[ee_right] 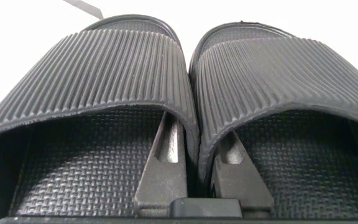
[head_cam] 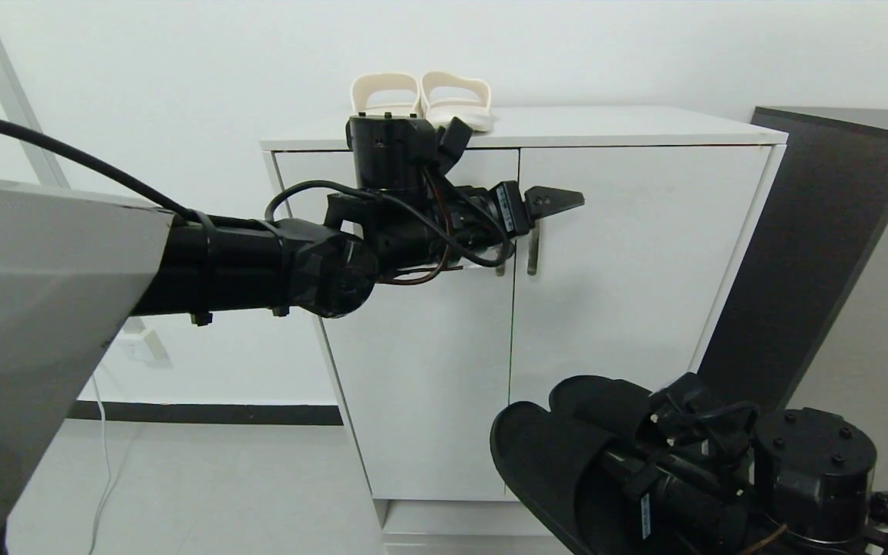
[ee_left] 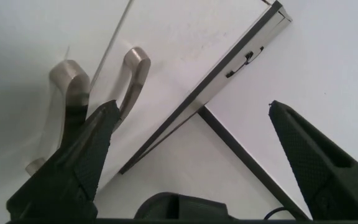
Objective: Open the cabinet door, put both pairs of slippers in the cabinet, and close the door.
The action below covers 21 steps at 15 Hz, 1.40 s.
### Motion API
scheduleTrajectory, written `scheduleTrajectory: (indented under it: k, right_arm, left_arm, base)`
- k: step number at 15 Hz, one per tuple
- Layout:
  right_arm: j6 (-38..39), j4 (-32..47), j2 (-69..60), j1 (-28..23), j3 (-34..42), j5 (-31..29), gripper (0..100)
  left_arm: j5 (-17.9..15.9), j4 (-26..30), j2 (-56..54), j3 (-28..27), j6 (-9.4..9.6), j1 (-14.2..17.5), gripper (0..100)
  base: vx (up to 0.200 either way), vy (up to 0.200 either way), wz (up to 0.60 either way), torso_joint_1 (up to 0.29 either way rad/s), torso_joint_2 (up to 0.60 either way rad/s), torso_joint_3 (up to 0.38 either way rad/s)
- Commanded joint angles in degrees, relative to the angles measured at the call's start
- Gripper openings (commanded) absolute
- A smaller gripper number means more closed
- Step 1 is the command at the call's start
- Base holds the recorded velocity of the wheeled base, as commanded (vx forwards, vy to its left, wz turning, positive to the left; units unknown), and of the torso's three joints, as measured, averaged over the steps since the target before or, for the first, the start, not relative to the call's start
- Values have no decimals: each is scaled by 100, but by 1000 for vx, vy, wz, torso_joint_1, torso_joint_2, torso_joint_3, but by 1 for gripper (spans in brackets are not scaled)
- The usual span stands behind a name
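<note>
Black slippers [head_cam: 560, 455] cut off at the lower edge, adjoining sides pinched together by right pincer [ee_right: 197, 149], left pincer [ee_left: 192, 107] spread beside closed cabinet's [head_cam: 629, 270] handles [head_cam: 533, 247], one partly hidden, cream slippers [head_cam: 421, 96] on top

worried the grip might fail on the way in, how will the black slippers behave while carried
Probably light and fairly stiff: the black slippers hold their arched shape while held side by side. Their ribbed, textured surfaces likely resist sliding. Since the right end effector pinches only their adjoining sides, they might swing a little.
</note>
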Motion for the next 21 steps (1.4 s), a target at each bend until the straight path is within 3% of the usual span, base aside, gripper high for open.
scheduleTrajectory:
  k: [1, 3, 10, 11, 21]
  right_arm:
    - [-1, -2, 10, 1, -1, 1, 0]
    - [-1, -2, 19, -8, -1, 1, 0]
    - [-1, -2, 10, -26, -1, 1, 0]
    - [-1, -2, 10, -26, 7, 1, 0]
    - [-220, -55, -157, 45, 306, 546, 0]
  left_arm:
    - [153, 89, 157, -219, 52, 1, 100]
    - [258, 186, 263, -368, 175, 1, 100]
    - [302, 300, 386, -544, 184, -87, 100]
    - [302, 291, 359, -535, 184, -87, 0]
    - [302, 300, -150, 10, 175, -227, 0]
  base:
    - [0, 0, 0, 0, 0, 0]
    - [0, 0, 0, 0, 0, 0]
    - [0, 0, 0, 0, 0, 0]
    - [0, 0, 0, 0, 0, 0]
    - [0, 0, 0, 0, 0, 0]
